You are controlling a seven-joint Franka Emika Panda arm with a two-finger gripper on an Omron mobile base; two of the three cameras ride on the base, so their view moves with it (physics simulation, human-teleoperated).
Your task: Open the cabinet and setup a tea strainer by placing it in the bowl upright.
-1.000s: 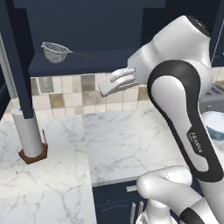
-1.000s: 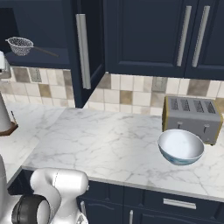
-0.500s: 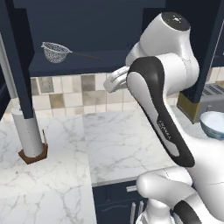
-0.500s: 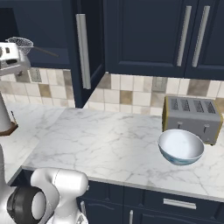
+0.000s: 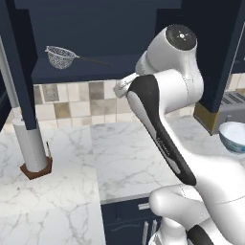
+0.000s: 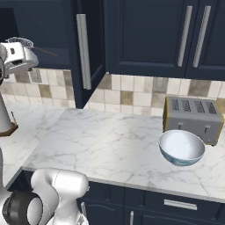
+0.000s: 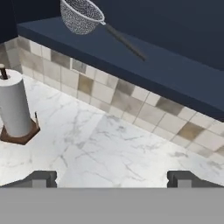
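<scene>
The cabinet stands open, its door (image 6: 90,52) swung out toward me with the silver bar handle showing. On its bottom shelf (image 7: 148,65) lies the tea strainer (image 7: 80,16), a silver mesh basket with its thin dark handle pointing right. It also shows on the shelf in the left base view, tea strainer (image 5: 61,57). My gripper (image 7: 113,179) is open with nothing between its fingertips (image 7: 41,178), below and short of the strainer. The bowl (image 6: 181,147) sits upright on the counter in front of the toaster, far to the right of my hand (image 6: 17,57).
A paper towel roll on a brown stand (image 5: 31,148) is on the counter at the left, under the open cabinet. The grey toaster (image 6: 193,115) stands against the tiled wall. Closed navy cabinet doors (image 6: 176,39) hang to the right. My own arm (image 5: 162,119) blocks the middle of the left base view.
The arm has swung to the left in the left base view and turned. The hand has come into the right base view at its left edge, near the strainer. The jaws stayed open.
</scene>
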